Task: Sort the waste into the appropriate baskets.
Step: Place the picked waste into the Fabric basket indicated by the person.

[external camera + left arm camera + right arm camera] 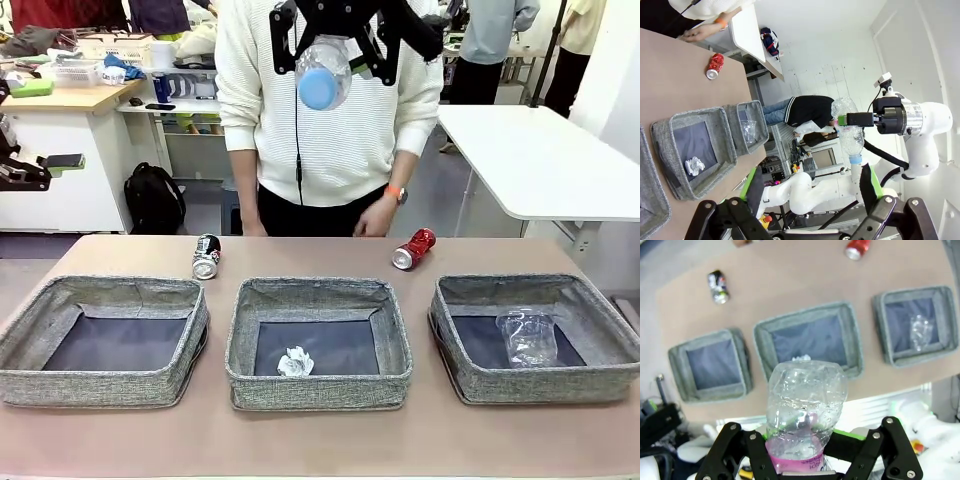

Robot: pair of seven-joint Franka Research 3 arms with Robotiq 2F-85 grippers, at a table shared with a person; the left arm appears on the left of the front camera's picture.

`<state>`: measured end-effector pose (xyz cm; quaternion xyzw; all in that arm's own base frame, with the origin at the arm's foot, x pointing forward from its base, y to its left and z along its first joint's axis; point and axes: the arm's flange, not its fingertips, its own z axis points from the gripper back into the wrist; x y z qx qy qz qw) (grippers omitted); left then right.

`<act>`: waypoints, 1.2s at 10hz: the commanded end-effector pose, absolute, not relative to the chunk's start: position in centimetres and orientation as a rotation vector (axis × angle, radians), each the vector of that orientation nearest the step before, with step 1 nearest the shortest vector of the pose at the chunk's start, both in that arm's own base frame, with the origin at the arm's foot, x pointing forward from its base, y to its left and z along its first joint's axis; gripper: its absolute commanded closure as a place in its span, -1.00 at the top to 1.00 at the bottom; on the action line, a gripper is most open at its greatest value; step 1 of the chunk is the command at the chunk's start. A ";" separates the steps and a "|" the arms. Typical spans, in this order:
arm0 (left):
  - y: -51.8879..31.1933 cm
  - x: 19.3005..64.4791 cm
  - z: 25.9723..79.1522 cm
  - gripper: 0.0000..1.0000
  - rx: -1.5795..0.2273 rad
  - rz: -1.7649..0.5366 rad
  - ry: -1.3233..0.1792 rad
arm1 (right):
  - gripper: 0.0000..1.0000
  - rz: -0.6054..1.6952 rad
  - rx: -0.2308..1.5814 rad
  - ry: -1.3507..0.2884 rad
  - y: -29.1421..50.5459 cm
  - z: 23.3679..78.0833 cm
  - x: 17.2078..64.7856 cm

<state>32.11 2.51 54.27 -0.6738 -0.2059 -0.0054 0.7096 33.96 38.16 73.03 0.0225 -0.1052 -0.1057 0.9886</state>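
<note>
Right fingers [758,452] clamped on the bottle [804,405], held high above the desk [320,440].
The grip is at the pink-labelled end, and the blue cap faces the front camera. Left fingers [866,186] stand wide apart. Three baskets sit in a row on the desk: left basket [100,385], middle basket [318,392] with the paper ball [296,362], and right basket [540,388] with the cup [527,338]. The black-and-silver can [206,256] and red can [414,248] lie behind the baskets. A person's hand [375,215] is near the red can.
</note>
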 end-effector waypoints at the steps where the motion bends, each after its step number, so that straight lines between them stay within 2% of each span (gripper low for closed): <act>1: 2.6 31.9 54.4 1.00 -1.499 -0.022 -0.452 | -1.00 -0.220 0.056 -0.200 38.0 73.2 33.8; 12: 2.6 31.9 54.4 1.00 -1.499 -0.022 -0.452 | -1.00 -0.220 0.056 -0.200 38.0 73.2 33.8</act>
